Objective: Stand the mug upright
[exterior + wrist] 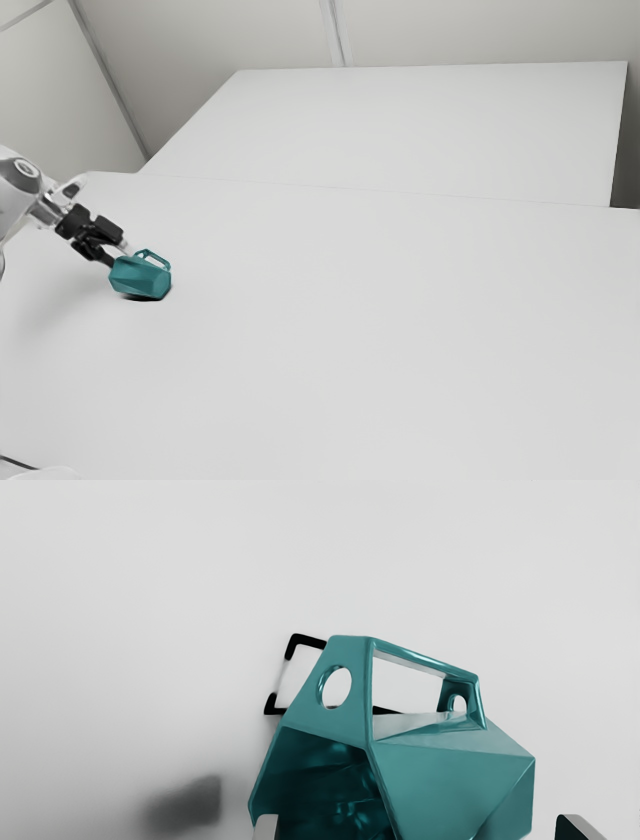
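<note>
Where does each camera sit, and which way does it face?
Exterior view: beside the arm, looking down across the table; arm and pincer come in from its left.
Wrist view: on the arm behind the pincer, looking past it at the mug and table; two fingertips show at the bottom edge.
Both share mug, table and fingertips.

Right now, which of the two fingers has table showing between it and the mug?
The finger beyond the base end of the mug. In the wrist view, the other finger overlaps the rim of the mug's open mouth.
</note>
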### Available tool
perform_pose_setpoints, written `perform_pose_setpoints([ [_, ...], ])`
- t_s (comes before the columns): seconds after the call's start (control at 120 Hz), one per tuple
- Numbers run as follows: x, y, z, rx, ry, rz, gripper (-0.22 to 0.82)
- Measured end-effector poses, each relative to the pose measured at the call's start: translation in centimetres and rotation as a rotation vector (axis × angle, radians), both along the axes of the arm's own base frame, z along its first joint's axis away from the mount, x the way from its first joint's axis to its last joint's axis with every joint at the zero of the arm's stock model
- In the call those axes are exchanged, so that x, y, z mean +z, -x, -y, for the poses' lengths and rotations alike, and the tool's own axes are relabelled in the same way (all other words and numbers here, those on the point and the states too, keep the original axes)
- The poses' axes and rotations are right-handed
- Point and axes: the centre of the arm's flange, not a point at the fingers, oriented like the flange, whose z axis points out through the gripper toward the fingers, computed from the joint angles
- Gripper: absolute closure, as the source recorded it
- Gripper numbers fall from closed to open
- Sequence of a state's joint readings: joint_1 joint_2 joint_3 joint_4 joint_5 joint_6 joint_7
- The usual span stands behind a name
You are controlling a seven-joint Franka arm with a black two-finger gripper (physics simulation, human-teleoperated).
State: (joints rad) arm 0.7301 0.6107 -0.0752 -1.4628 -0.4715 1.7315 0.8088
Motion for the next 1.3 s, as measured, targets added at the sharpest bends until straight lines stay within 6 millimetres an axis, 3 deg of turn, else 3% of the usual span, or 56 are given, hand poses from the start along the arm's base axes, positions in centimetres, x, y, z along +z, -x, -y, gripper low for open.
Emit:
perform_pose_setpoints([
  [0.358,-2.2,0.3,-0.5,-0.053,0.091,0.095,0.12],
  [0.7,-2.3,0.6,0.0,-0.051,0.218,0.177,0.24],
  [0.833,-2.3,1.2,-0.4,-0.036,0.26,0.203,0.35],
  [1.008,-2.3,1.2,-0.1,-0.041,0.292,0.225,0.61],
  [1.3,-2.2,0.8,0.6,-0.06,0.312,0.249,0.73],
])
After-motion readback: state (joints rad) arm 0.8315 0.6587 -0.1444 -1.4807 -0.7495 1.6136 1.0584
